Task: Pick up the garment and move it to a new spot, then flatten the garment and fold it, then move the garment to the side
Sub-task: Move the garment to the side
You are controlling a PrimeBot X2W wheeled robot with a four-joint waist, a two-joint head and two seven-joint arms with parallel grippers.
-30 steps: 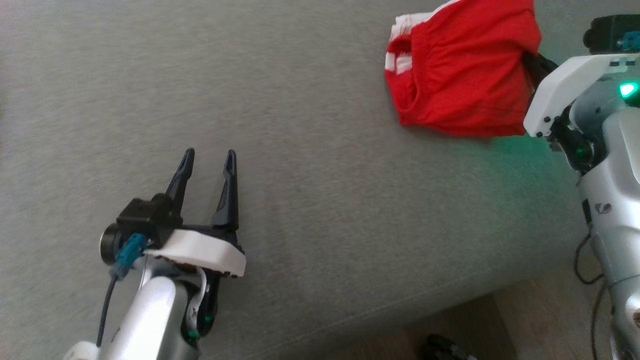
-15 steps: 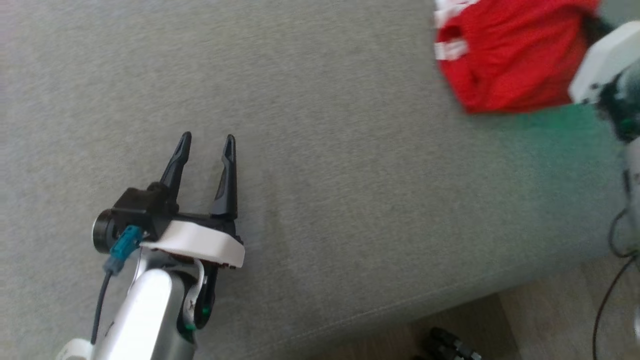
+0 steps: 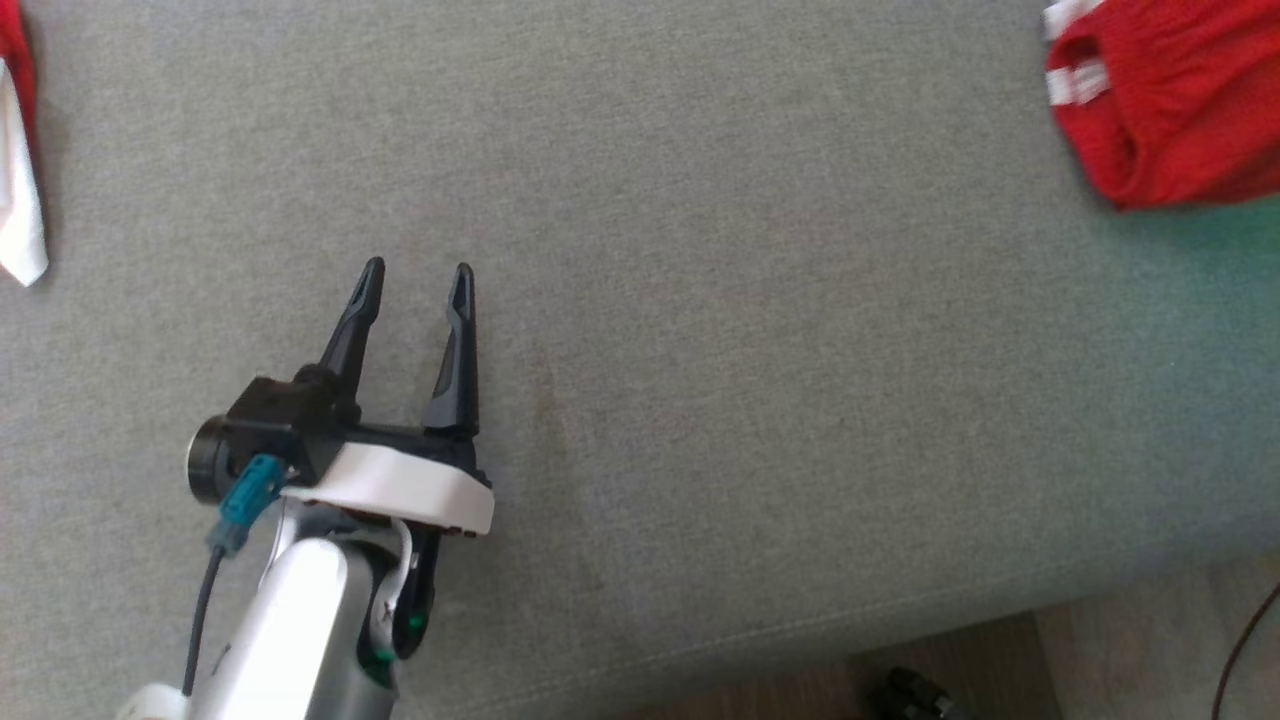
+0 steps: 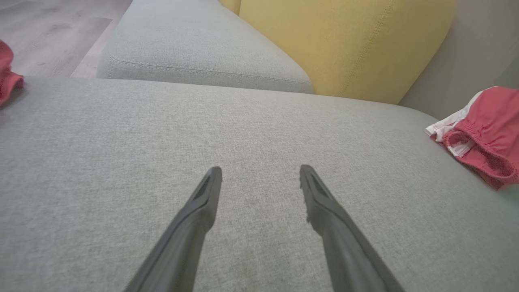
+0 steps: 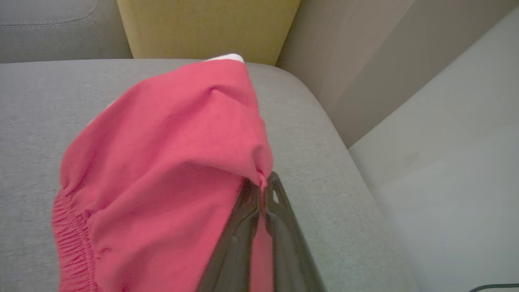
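The garment (image 3: 1170, 130) was red with white-striped trim, the sofa (image 3: 750, 350) a flecked grey, the cushion (image 4: 344, 44) mustard yellow, the left gripper (image 3: 415, 278) black with a white cuff, and a second cloth (image 3: 15, 150) red and white.

Bare sofa seat (image 3: 760, 330) is lying open centrally; garment (image 3: 1170, 110) is blocking at two o'clock, cloth (image 3: 18, 200) at ten.

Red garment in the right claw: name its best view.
Right wrist view: the red garment is close and large, its edge pinched in the right claw. Head view crops it at the upper right; left wrist view shows it small, at the right edge.
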